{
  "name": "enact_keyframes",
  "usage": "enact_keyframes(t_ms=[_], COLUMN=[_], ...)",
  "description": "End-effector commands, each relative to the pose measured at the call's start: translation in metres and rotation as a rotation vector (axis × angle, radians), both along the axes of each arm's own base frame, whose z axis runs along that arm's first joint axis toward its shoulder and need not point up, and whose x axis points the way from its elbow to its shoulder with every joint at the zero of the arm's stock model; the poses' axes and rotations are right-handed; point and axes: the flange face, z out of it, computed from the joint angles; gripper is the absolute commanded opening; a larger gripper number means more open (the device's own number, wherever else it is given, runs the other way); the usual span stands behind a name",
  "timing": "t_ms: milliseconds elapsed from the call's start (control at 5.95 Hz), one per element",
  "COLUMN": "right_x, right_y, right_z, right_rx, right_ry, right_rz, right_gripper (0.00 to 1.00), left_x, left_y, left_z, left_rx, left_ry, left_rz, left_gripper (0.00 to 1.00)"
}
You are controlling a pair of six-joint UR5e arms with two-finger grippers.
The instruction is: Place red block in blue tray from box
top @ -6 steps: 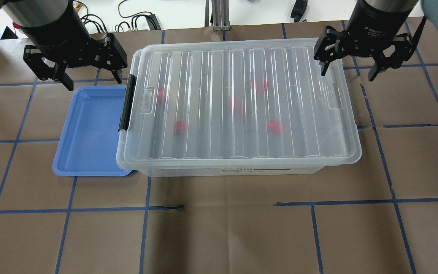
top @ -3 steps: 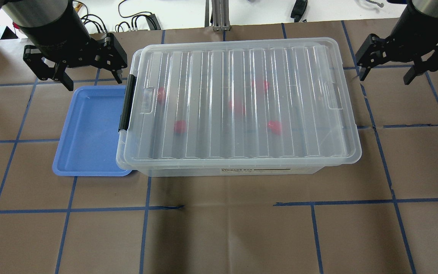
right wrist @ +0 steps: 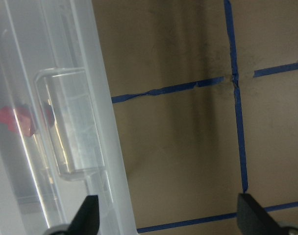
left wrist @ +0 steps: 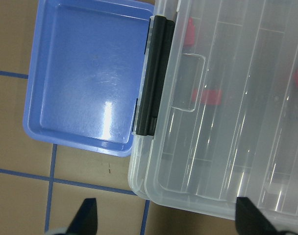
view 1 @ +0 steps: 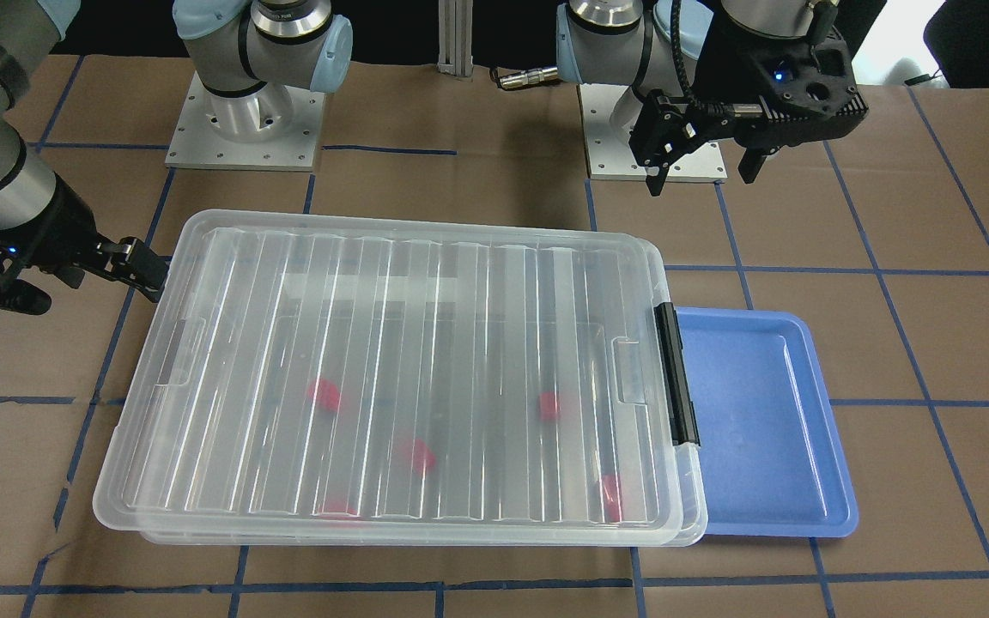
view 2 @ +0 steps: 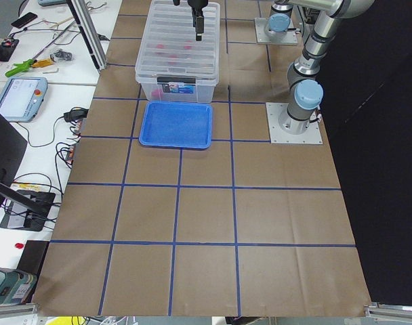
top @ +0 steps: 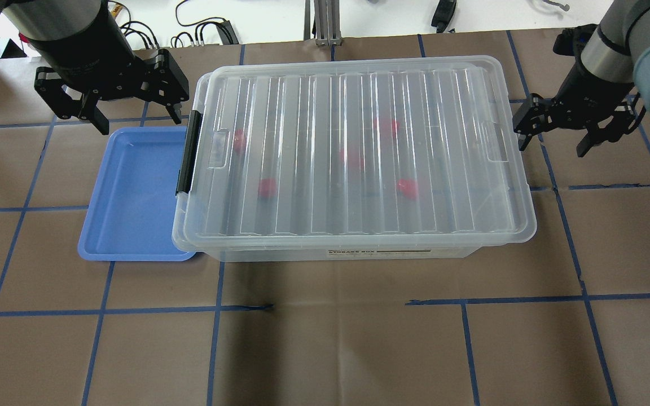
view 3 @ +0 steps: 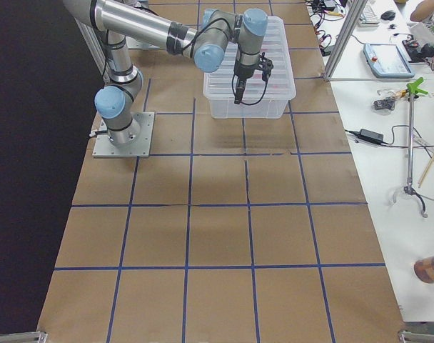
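Note:
The clear box [top: 353, 158] lies in the middle of the table with its ribbed lid on and a black clip [top: 188, 152] on its left short side. Several red blocks [top: 267, 187] show blurred through the lid, also in the front view [view 1: 324, 394]. The blue tray [top: 133, 194] sits empty against the box's left end [view 1: 761, 429] [left wrist: 85, 83]. My left gripper [top: 136, 118] is open, above the tray's far edge. My right gripper [top: 550, 145] is open, low beside the box's right end; its wrist view shows the lid's handle recess [right wrist: 70, 122].
Brown paper with blue tape lines covers the table [top: 325, 338]. The two arm bases [view 1: 245, 112] stand on the robot's side. Cables and a post [top: 325, 22] lie beyond the far edge. A bench with tools runs along the table's far edge in the side views.
My right gripper has moved from over the box's far right corner out to the right and down beside the box's right end. The left arm, box and tray have not moved.

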Motion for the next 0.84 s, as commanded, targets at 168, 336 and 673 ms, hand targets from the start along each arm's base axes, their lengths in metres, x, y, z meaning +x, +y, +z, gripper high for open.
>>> enact_keyframes(t_ms=[168, 336, 673], right_x=[0.0027, 0.0018, -0.0060], right_y=[0.0062, 0.0045, -0.0021], right_z=[-0.0382, -0.0364, -0.0307], right_rx=[-0.055, -0.072, -0.126], right_ry=[0.008, 0.016, 0.045], right_rz=[0.011, 0.022, 0.163], right_gripper=[1.00, 1.00, 1.00], left_x=[0.0000, 0.0000, 0.0000], left_y=[0.0000, 0.0000, 0.0000], left_z=[0.0000, 0.0000, 0.0000], left_rx=[0.000, 0.000, 0.000], left_ry=[0.000, 0.000, 0.000], left_rz=[0.000, 0.000, 0.000], left_gripper=[0.98, 0.98, 0.98])
